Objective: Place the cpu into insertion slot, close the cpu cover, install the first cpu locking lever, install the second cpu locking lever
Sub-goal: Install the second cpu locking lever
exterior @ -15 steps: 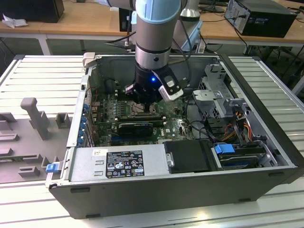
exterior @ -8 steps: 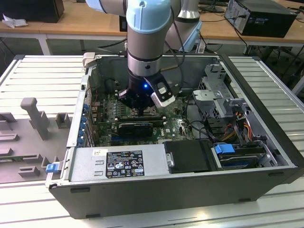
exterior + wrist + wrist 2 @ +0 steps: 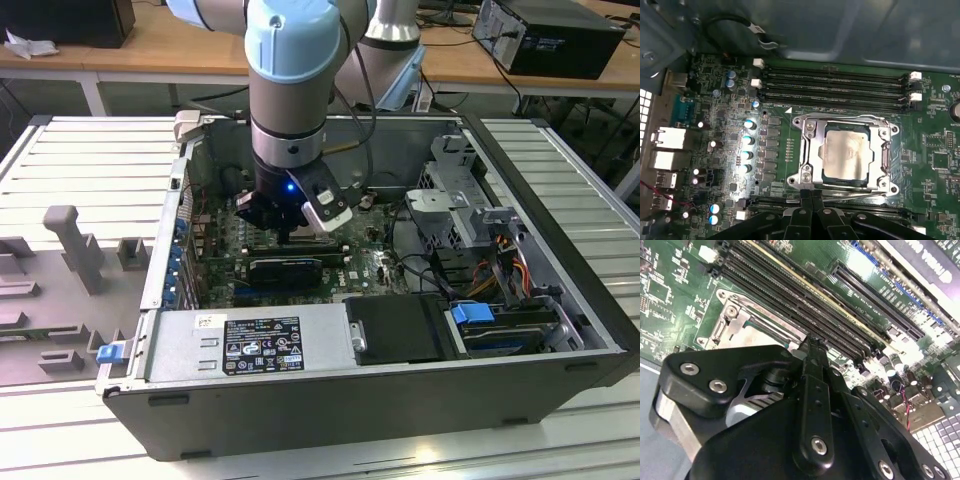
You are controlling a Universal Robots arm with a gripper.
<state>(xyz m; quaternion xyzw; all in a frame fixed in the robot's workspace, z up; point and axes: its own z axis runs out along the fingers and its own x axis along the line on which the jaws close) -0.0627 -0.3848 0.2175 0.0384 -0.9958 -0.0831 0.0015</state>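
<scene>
In the first wrist view the cpu (image 3: pixel 846 156), a pale silvery square, lies flat in the insertion slot (image 3: pixel 823 166). The cpu cover (image 3: pixel 809 150), a shiny metal frame, lies down around it. One thin wire locking lever (image 3: pixel 845 118) runs along the socket's far edge and another (image 3: pixel 855 190) along the edge nearest my gripper. My gripper (image 3: pixel 812 192) is shut, its black fingertips pressed together right at the end of that nearer lever; whether they touch it I cannot tell. In the second wrist view the gripper (image 3: pixel 812 346) points down beside the socket's corner (image 3: pixel 732 315). The exterior view has the gripper (image 3: pixel 290 228) low inside the computer case.
Long black memory slots (image 3: pixel 835 82) run beside the socket, with another row (image 3: pixel 775 202) under my fingers. Capacitors (image 3: pixel 747 140) stand on one side. In the exterior view the case wall (image 3: pixel 165 250), the power supply (image 3: pixel 260 345), the drive cage (image 3: pixel 455 200) and loose cables (image 3: pixel 500 265) surround the board.
</scene>
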